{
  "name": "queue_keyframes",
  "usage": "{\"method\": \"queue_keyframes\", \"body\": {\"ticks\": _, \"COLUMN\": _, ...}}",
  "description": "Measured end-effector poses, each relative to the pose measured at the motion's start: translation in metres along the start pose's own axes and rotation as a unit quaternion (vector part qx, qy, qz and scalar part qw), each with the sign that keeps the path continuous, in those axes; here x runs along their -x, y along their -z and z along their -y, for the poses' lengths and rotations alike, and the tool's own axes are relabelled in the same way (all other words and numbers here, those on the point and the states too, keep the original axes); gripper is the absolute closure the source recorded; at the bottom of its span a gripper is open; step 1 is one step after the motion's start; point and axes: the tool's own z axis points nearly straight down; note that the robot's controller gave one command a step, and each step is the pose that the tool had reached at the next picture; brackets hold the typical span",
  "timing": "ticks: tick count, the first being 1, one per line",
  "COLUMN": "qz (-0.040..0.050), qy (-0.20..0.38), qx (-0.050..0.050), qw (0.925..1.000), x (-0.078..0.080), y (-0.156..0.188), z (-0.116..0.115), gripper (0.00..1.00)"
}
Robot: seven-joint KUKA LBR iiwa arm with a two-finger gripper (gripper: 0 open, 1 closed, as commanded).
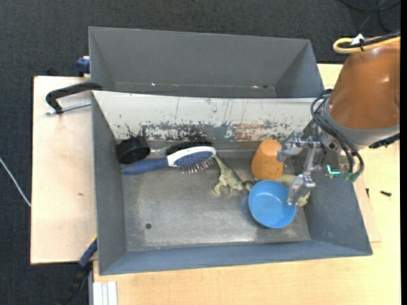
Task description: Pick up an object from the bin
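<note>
My gripper [300, 186] hangs low at the right side of the bin, right at the right rim of a blue bowl [270, 203] that lies open side up on the bin floor. Just behind the bowl, to the gripper's left, stands an orange rounded thing [267, 159]. A small yellowish thing [305, 197] peeks out under the gripper, mostly hidden. A green toy dinosaur [227, 182] lies left of the bowl.
A blue-and-white hairbrush [178, 159] lies along the back wall, and a black round thing [132, 150] sits in the back left corner. The bin floor at front left is bare metal. The arm with its orange cover comes in over the right wall.
</note>
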Motion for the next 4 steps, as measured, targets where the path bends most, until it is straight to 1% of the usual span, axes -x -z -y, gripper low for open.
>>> {"method": "queue_keyframes", "body": {"ticks": 1, "qz": 0.0067, "qy": 0.177, "qx": -0.002, "qw": 0.9842, "x": -0.005, "y": -0.14, "z": -0.001, "gripper": 0.0}}
{"method": "queue_keyframes", "body": {"ticks": 2, "qz": 0.0042, "qy": 0.268, "qx": -0.001, "qw": 0.9634, "x": -0.017, "y": -0.161, "z": 0.009, "gripper": 0.0}}
{"method": "queue_keyframes", "body": {"ticks": 3, "qz": 0.0051, "qy": 0.411, "qx": -0.001, "qw": 0.9118, "x": 0.02, "y": -0.146, "z": -0.038, "gripper": 0.0}}
{"method": "queue_keyframes", "body": {"ticks": 4, "qz": 0.0065, "qy": 0.529, "qx": -0.003, "qw": 0.8486, "x": 0.0, "y": -0.162, "z": -0.018, "gripper": 0.0}}
